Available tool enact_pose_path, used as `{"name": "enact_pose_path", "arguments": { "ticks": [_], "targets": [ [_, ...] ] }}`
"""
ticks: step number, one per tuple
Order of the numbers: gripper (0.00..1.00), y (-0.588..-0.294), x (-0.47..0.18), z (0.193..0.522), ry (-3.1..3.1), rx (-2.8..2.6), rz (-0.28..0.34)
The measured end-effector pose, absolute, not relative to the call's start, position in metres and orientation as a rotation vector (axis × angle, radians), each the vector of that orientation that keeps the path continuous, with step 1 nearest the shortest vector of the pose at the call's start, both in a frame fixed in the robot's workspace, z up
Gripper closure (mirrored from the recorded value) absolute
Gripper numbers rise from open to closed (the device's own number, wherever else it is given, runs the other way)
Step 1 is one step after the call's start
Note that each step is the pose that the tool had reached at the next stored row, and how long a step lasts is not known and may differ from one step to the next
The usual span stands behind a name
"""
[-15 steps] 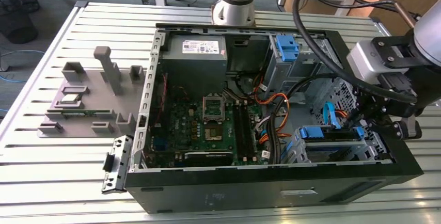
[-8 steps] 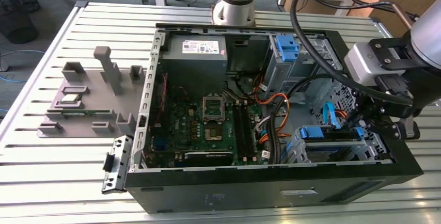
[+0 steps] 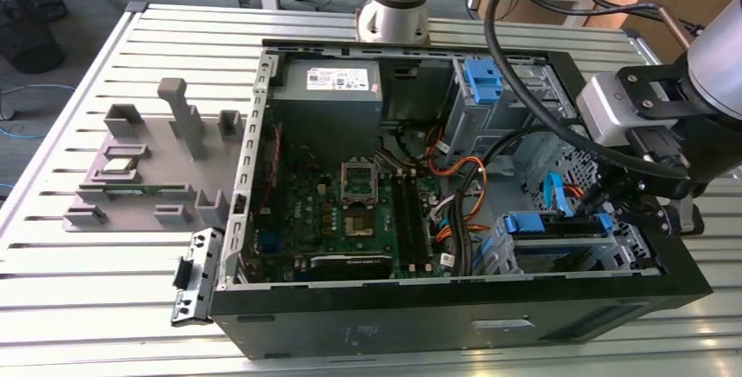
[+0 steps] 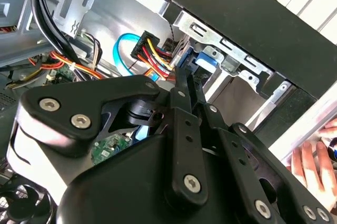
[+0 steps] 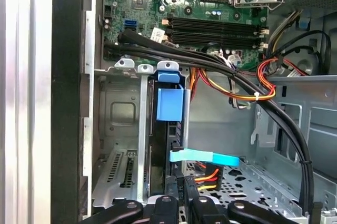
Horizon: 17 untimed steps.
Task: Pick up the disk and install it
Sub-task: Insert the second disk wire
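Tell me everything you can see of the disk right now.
The disk stands on edge inside the metal drive cage, in the computer case's corner by the dark front wall. In the first wrist view it is seen edge-on: a blue plastic rail with a tab on top and a thin dark edge below it; its labelled face is hidden. A light blue cable reaches that edge. The tool sits close to the edge; whether it touches cannot be told. The exterior view shows the blue rails among the cage walls.

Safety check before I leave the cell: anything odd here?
Yes: a person's hand sits just outside the computer case in the second wrist view, near the claw. Nothing looks spilled or broken.
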State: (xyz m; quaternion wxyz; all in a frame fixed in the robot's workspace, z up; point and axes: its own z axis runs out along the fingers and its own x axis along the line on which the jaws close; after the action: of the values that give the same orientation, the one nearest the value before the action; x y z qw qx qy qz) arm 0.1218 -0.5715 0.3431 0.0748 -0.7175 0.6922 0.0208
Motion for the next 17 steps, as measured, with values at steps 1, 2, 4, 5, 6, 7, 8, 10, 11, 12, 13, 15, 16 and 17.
{"name": "enact_pose_path", "arguments": {
  "ticks": [1, 2, 4, 5, 6, 7, 8, 10, 11, 12, 13, 15, 16, 17],
  "targets": [
    [0.83, -0.5715, 0.1216, 0.3428, 2.074, -2.15, 0.061],
    [0.83, -0.5715, 0.1216, 0.3428, 2.074, -2.15, 0.061],
    [0.83, -0.5719, 0.1216, 0.3421, 2.079, -2.144, 0.06],
    [0.83, -0.572, 0.1215, 0.3419, 2.091, -2.132, 0.059],
    [0.83, -0.572, 0.1215, 0.3417, 2.106, -2.118, 0.057],
    [0.83, -0.572, 0.1215, 0.3416, 2.115, -2.108, 0.056],
    [0.83, -0.5721, 0.1215, 0.3416, 2.118, -2.105, 0.056],
    [0.83, -0.5721, 0.1215, 0.3416, 2.118, -2.105, 0.056],
    [0.83, -0.572, 0.1214, 0.3416, 2.118, -2.105, 0.056],
    [0.83, -0.572, 0.1211, 0.3415, 2.118, -2.105, 0.056],
    [0.83, -0.572, 0.1205, 0.3415, 2.118, -2.105, 0.056],
    [0.83, -0.572, 0.1193, 0.3414, 2.118, -2.105, 0.056],
    [0.83, -0.5721, 0.1191, 0.3413, 2.118, -2.105, 0.056],
    [0.83, -0.5721, 0.1191, 0.3414, 2.118, -2.105, 0.056]
  ]
}}
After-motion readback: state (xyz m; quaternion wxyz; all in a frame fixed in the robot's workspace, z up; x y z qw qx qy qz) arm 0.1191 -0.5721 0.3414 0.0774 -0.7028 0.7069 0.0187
